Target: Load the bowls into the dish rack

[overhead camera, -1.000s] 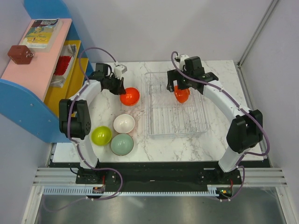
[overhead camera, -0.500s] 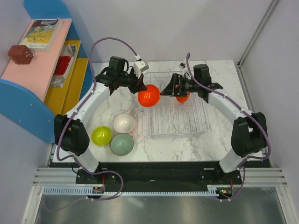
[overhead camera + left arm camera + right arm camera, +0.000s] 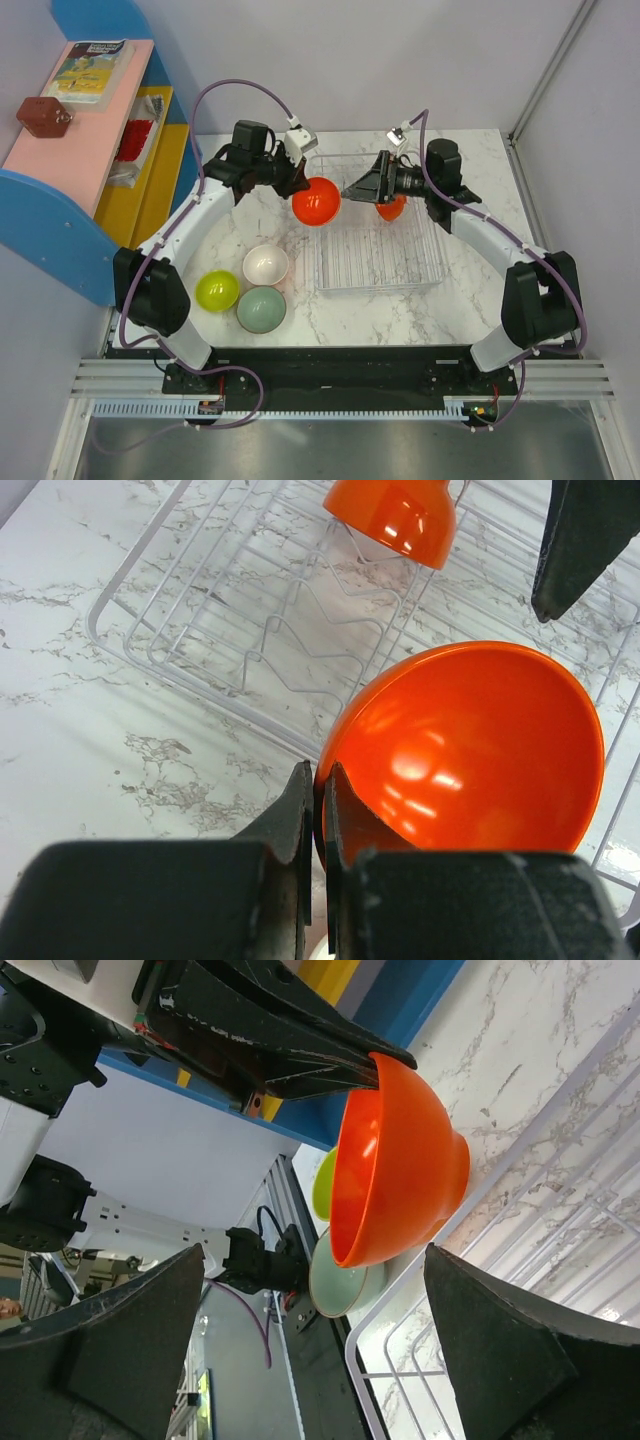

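My left gripper [image 3: 298, 185] is shut on the rim of a red-orange bowl [image 3: 316, 201] and holds it tilted in the air over the left edge of the clear dish rack [image 3: 380, 262]. In the left wrist view the jaws [image 3: 320, 785] pinch that bowl's [image 3: 470, 750] rim. My right gripper [image 3: 358, 187] is open and empty, pointing left at that bowl [image 3: 400, 1160], with its fingers [image 3: 130, 1350] wide apart. A second red-orange bowl [image 3: 392, 208] stands in the rack, and it shows in the left wrist view [image 3: 395, 515]. White [image 3: 266, 264], lime-yellow [image 3: 217, 289] and grey-green [image 3: 261, 309] bowls sit on the table.
A blue, pink and yellow shelf unit [image 3: 70, 150] stands at the left with a book and small items. The marble table [image 3: 470, 300] ends at a rail at the front. Grey walls close the back and right.
My left gripper lifted the red-orange bowl off the table and carried it right to the rack's edge. My right gripper left the bowl in the rack, turned left and stands open.
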You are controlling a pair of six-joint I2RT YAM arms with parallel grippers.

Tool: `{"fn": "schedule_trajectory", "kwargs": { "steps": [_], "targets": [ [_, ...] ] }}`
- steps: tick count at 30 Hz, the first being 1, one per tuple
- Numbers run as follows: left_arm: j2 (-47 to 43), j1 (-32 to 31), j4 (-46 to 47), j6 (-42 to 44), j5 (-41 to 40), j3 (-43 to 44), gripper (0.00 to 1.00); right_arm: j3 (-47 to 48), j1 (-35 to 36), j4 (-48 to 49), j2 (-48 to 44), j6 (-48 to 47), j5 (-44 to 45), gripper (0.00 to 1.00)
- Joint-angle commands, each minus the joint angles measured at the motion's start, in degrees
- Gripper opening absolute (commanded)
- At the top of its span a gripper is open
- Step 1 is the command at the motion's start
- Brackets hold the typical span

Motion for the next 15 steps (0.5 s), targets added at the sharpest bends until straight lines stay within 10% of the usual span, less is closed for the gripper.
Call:
{"fn": "schedule_trajectory", "kwargs": {
  "steps": [1,15],
  "targets": [
    [-1.5,-0.5,3.1,0.3,1.6,1.8,0.02,-0.6,-0.2,4.9,1.4,1.4,-1.9,0.98],
    [-6.2,-5.0,6.1,0.1,2.0,-0.6,0.02,-0.1,-0.1,7.4,7.0,3.8,-3.9,0.95]
  ]
}}
